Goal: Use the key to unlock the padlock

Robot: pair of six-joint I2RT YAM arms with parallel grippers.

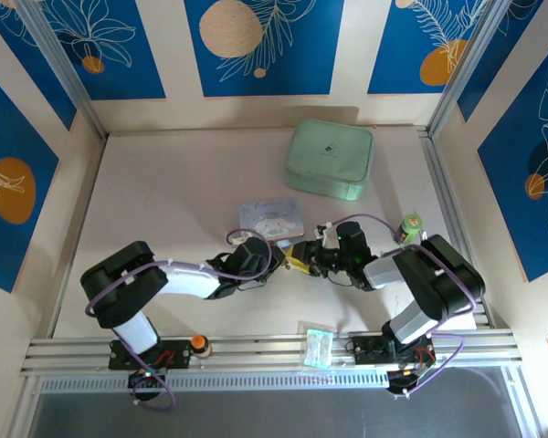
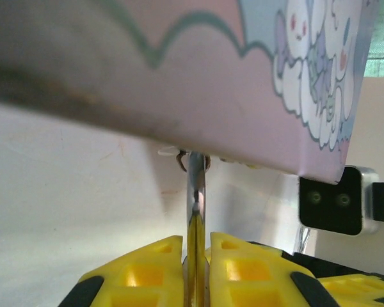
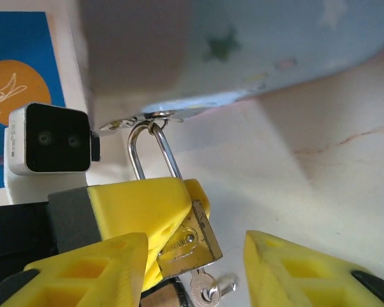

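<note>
Padlock [image 3: 189, 246] hangs by its thin shackle [image 3: 136, 158] from the latch on the near edge of the cartoon tin [image 1: 272, 217], about mid-table [image 1: 164, 201], and I see its brass body tilted. My left gripper [image 2: 195, 248] has its yellow fingers pressed together on the padlock, pinching it from the sides. The key [image 3: 208, 289] pokes out under the brass body, small and silver. My right gripper [image 3: 196, 254] sits just near of it with its fingers spread, one on either side of the key and, as far as I can tell, touching neither key nor lock. The left arm [image 1: 187, 278] stretches low from the near left corner toward the middle. The right arm [image 1: 429, 274] folds back at the elbow and reaches left, so both wrists meet nose to nose at the tin.
</note>
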